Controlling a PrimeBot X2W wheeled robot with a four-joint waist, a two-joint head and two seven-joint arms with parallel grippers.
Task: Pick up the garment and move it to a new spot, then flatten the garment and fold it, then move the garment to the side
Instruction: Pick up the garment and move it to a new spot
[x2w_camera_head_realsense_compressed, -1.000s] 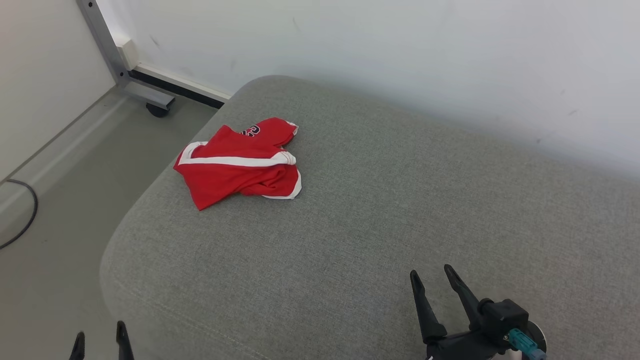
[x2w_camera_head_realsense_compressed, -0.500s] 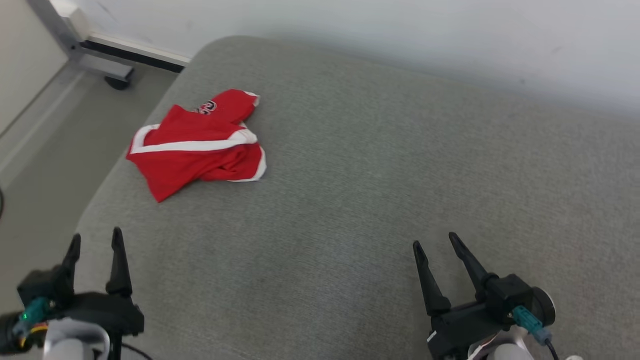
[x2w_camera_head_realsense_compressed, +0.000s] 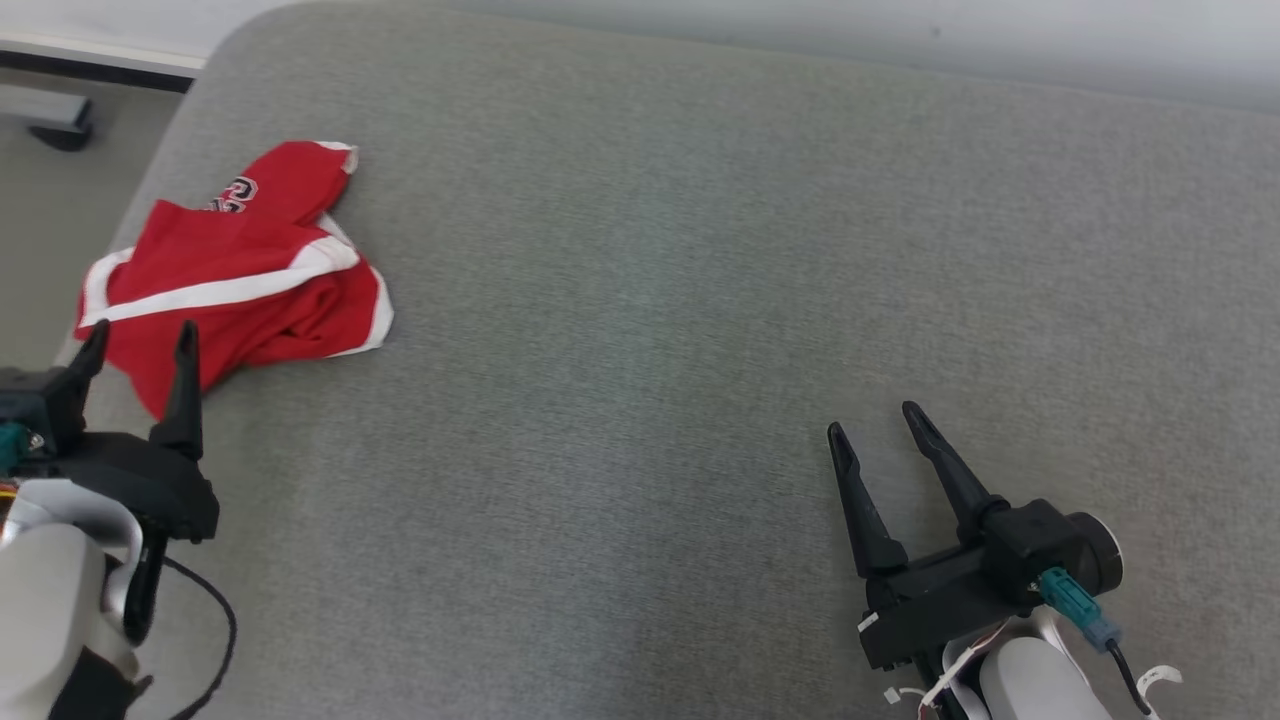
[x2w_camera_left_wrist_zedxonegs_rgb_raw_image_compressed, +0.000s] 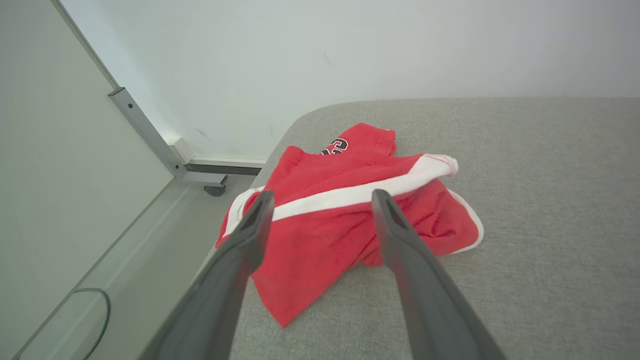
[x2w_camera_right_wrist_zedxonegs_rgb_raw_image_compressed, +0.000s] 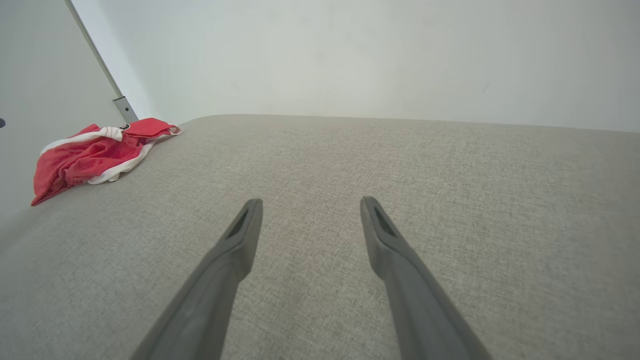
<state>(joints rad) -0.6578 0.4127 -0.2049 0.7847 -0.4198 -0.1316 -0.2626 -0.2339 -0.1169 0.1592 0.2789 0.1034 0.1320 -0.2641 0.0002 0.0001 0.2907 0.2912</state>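
Observation:
The garment (x2w_camera_head_realsense_compressed: 240, 260) is a red jersey with white trim, crumpled near the left edge of a grey cushion (x2w_camera_head_realsense_compressed: 700, 300). My left gripper (x2w_camera_head_realsense_compressed: 140, 340) stands open just short of its near corner, fingers pointing at it, nothing between them. The left wrist view has the garment (x2w_camera_left_wrist_zedxonegs_rgb_raw_image_compressed: 345, 210) lying beyond the open left gripper (x2w_camera_left_wrist_zedxonegs_rgb_raw_image_compressed: 320, 200). My right gripper (x2w_camera_head_realsense_compressed: 875, 425) is open over bare cushion at the lower right, far from the cloth. From the right wrist, the garment (x2w_camera_right_wrist_zedxonegs_rgb_raw_image_compressed: 95, 152) lies far off to the left of the open right gripper (x2w_camera_right_wrist_zedxonegs_rgb_raw_image_compressed: 307, 205).
The cushion's left edge (x2w_camera_head_realsense_compressed: 140, 230) drops to a grey floor (x2w_camera_head_realsense_compressed: 40, 250). A metal frame leg with a caster (x2w_camera_left_wrist_zedxonegs_rgb_raw_image_compressed: 212, 189) stands on that floor by the white wall (x2w_camera_left_wrist_zedxonegs_rgb_raw_image_compressed: 350, 50). A dark cable (x2w_camera_left_wrist_zedxonegs_rgb_raw_image_compressed: 95, 310) lies on the floor.
The head camera has tipped down and turned right, so the whole picture shifted. My left gripper has come forward to the garment's near corner. The garment itself lies as before.

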